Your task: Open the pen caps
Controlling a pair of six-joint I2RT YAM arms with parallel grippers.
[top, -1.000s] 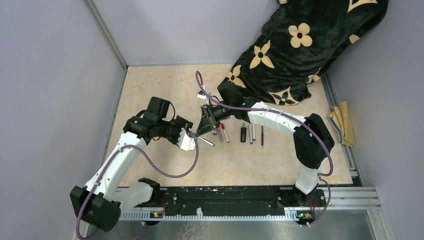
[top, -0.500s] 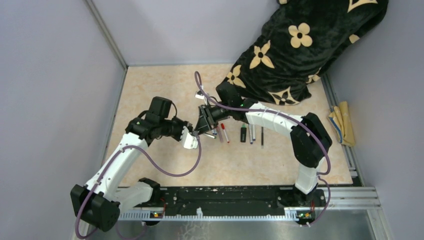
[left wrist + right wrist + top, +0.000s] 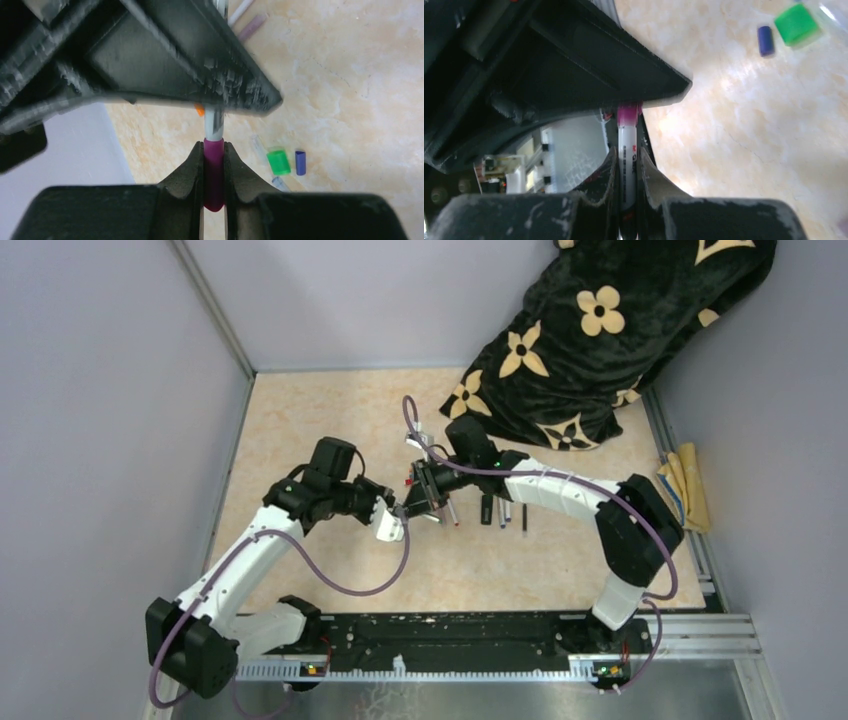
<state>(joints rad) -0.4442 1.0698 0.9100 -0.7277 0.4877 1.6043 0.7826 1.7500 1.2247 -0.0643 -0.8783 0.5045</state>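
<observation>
Above the table's middle my two grippers meet tip to tip on one pen. My left gripper point(image 3: 214, 150) point(image 3: 397, 516) is shut on the pen's magenta-purple cap point(image 3: 214, 172), which is still seated on the barrel. My right gripper point(image 3: 626, 160) point(image 3: 413, 506) is shut on the white printed barrel point(image 3: 626, 150) of the same pen; its cap point(image 3: 627, 116) shows just beyond, between the left fingers. A loose green cap point(image 3: 278, 161) point(image 3: 796, 22) and a blue cap point(image 3: 300, 162) point(image 3: 765, 40) lie on the table below.
Several pens point(image 3: 505, 510) lie in a row right of the grippers, with a thicker dark one point(image 3: 487, 508) and a thin dark stick point(image 3: 523, 516). A black flowered blanket point(image 3: 600, 330) covers the far right corner. A yellow cloth point(image 3: 685, 485) lies at the right edge.
My left gripper has closed on the pen's cap. Both grippers have shifted a little lower, still joined on the pen.
</observation>
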